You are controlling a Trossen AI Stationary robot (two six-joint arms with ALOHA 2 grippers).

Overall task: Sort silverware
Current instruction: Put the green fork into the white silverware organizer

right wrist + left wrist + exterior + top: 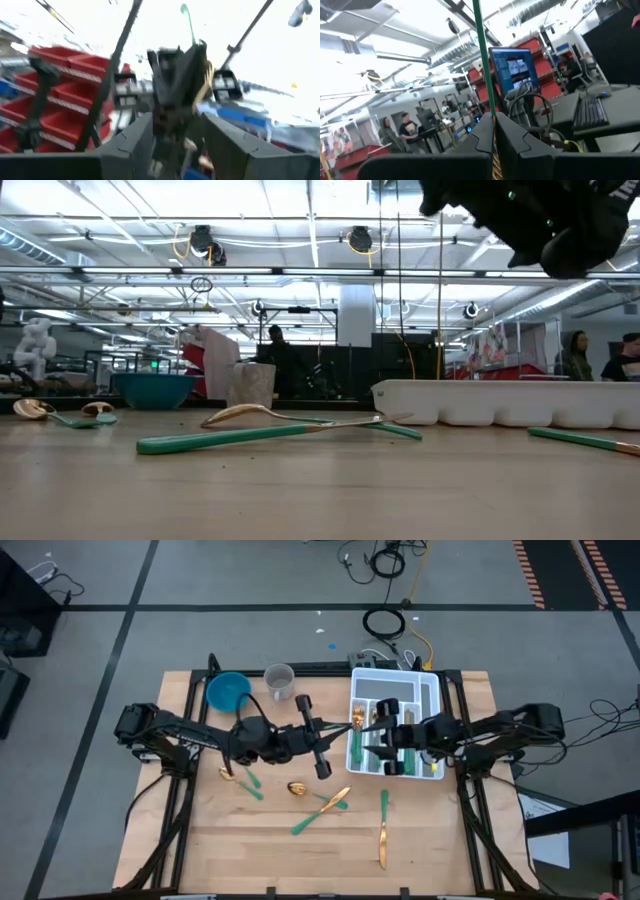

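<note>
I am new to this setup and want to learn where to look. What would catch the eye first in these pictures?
The two dark grippers meet above the table's middle: the left gripper is shut on a slim green-handled utensil, facing the open right gripper. Under the right gripper sits a white compartment tray holding silverware, and more gold-and-green pieces lie scattered on the wooden table.

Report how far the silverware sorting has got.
Done: several pieces lie in the white tray. In hand: the left pincer is shut on a green-handled utensil, meeting the right pincer beside the tray. Left: five or so loose pieces on the table, including a knife.
</note>
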